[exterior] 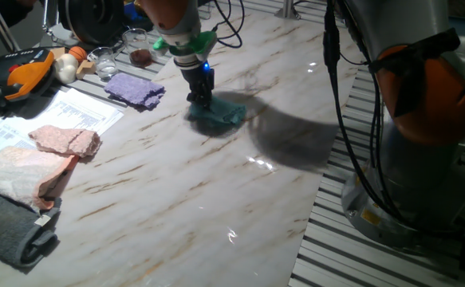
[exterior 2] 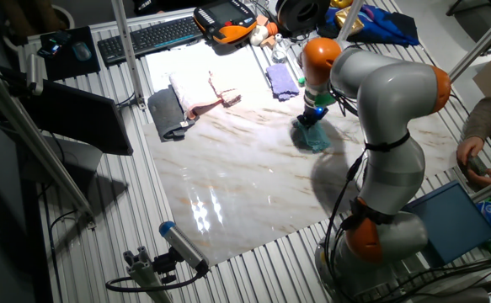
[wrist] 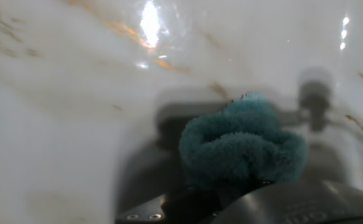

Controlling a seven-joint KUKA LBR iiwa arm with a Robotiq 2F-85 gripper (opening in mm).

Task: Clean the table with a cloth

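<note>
So the two-finger gripper (exterior: 202,100) on the grey-and-orange arm (exterior 2: 380,109) is pointing straight down at the big glossy white marble-look table (exterior: 216,191), fingers pinched on the small fuzzy teal microfibre cloth (exterior: 218,113). In the hand view the cloth (wrist: 240,146) bulges up in a bunched fold right in front of the camera, and the black gripper body fills the bottom edge. From one fixed view the rest of the cloth spreads flat on the table under and just to the right of the fingers, touching the slab. The other fixed view shows the same thing: the cloth (exterior 2: 312,135) sits directly below the gripper (exterior 2: 312,118), pressed on the table (exterior 2: 245,185).

Other stuff around it: a purple fuzzy cloth (exterior: 135,88) lies near the gripper on its left, apart from the teal one. Further out that way are two crumpled pink cloths (exterior: 45,159), a dark grey folded cloth (exterior: 13,231) at the slab's edge, and a printed paper sheet (exterior: 65,112) whose text is too small to read. Behind the purple cloth there's a small clear glass jar (exterior: 102,59) and an orange-and-black handheld pendant (exterior: 25,72). A black keyboard (exterior 2: 157,34) sits well away on the ribbed metal surface (exterior 2: 102,210).

No readable brand or label anywhere, all too blurry or small.
</note>
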